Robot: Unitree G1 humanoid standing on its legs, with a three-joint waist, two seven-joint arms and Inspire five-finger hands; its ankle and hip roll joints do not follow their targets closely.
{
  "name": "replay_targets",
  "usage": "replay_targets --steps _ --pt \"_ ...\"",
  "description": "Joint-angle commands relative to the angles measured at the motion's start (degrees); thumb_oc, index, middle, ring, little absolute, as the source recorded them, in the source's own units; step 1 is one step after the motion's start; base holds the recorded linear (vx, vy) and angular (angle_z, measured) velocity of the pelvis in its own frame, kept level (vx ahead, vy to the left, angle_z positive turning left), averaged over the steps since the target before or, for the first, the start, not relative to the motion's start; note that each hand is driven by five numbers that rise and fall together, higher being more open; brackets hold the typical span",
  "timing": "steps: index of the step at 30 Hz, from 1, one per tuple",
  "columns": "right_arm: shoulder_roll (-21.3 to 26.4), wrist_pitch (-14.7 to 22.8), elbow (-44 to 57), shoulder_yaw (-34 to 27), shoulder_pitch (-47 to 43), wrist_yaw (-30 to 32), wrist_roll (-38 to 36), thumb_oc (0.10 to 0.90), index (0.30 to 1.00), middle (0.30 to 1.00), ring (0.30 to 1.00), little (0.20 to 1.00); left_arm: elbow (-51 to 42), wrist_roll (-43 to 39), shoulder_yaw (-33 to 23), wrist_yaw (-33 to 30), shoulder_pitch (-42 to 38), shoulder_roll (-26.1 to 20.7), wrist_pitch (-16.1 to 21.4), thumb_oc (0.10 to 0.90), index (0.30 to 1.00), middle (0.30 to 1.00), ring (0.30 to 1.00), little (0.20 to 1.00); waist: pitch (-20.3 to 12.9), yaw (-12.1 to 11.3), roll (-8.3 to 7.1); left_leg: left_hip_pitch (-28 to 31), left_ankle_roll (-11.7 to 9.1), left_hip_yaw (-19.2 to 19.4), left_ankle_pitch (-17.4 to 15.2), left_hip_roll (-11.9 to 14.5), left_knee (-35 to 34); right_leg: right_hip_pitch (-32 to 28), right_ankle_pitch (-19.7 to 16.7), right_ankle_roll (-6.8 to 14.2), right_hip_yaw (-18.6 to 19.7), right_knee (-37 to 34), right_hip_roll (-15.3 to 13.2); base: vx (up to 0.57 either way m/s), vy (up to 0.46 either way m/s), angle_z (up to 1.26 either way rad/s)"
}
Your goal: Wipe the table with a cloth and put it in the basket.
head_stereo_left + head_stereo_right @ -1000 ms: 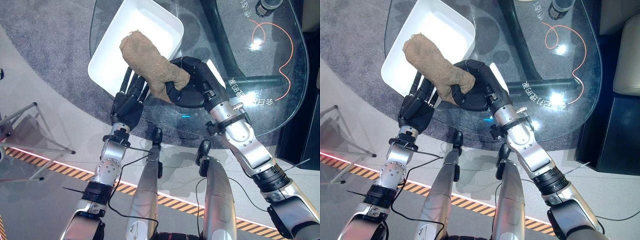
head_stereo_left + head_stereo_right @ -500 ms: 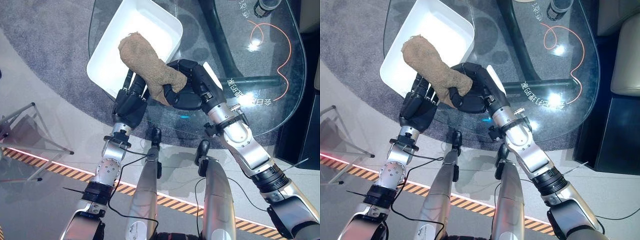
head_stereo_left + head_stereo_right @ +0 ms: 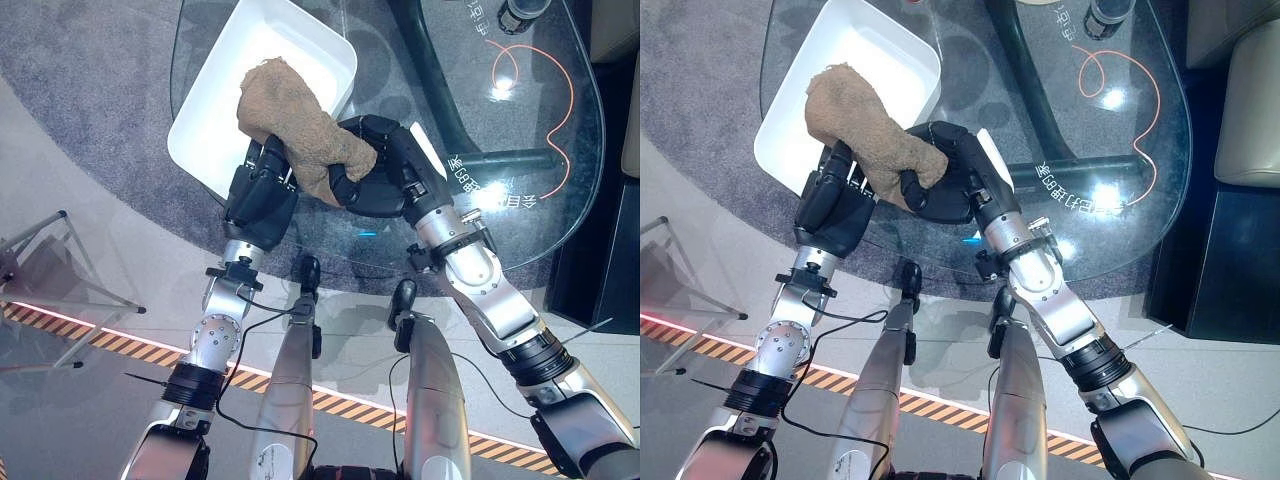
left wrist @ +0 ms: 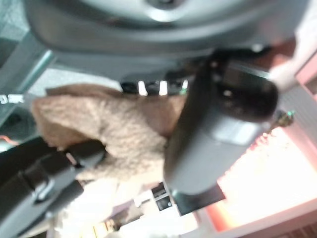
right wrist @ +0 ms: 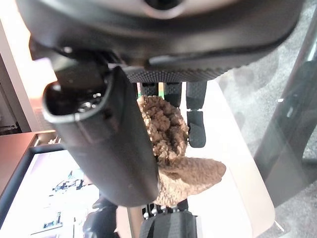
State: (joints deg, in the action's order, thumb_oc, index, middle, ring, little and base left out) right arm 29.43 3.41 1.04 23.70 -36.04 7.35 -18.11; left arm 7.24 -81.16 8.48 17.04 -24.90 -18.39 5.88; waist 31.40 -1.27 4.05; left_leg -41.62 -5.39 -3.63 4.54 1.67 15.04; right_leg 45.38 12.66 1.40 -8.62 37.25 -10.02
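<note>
Your right hand [image 3: 375,180] is curled tight round the brown cloth [image 3: 290,115], left hand [image 3: 262,190] open at its near side. Carry it left, over the white basket [image 3: 215,120], then release.

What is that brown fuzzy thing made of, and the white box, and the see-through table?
The brown cloth looks like terry towelling: a nubbly, looped, matte surface that folds softly. The white basket seems to be smooth plastic, with rounded corners and an even sheen. The table looks like glass: the carpet shows through it, and lights glint off it.
</note>
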Motion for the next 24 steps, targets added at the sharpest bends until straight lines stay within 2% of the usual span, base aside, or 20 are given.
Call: replay_targets --steps 1,12,24 --pt "-2.43 5.32 9.92 -1.28 -5.59 0.25 0.37 0.1 0.3 0.3 0.3 0.2 -10.37 -0.73 -1.62 6.0 -4.69 0.02 2.65 0.8 0.9 0.9 0.9 0.9 -1.6 -0.4 -1.46 2.45 3.82 4.7 -6.26 -3.95 6.25 -4.36 -8.86 2.2 -0.3 -10.84 3.69 0.0 0.0 0.0" --pt "-2.04 2.71 8.24 -1.76 -4.62 2.5 0.44 0.1 0.3 0.3 0.3 0.2 -11.37 -0.54 -1.53 6.04 -4.71 -0.26 2.08 0.8 0.9 0.9 0.9 0.9 -1.6 -0.3 -1.52 2.59 3.87 4.75 -6.07 -4.02 5.8 -4.41 -9.01 2.27 -0.38 -11.17 3.77 0.0 0.0 0.0" --pt "-1.51 -1.96 7.6 1.26 -5.99 -2.48 1.27 0.1 0.3 0.3 0.3 0.2 -11.7 -0.24 -0.9 8.47 -5.44 -0.66 0.1 0.8 0.9 0.9 0.9 0.9 -1.6 -0.54 -1.47 2.64 3.85 4.69 -5.77 -4.1 5.44 -4.4 -9.2 2.22 -0.39 -11.45 3.83 0.0 0.0 0.0"
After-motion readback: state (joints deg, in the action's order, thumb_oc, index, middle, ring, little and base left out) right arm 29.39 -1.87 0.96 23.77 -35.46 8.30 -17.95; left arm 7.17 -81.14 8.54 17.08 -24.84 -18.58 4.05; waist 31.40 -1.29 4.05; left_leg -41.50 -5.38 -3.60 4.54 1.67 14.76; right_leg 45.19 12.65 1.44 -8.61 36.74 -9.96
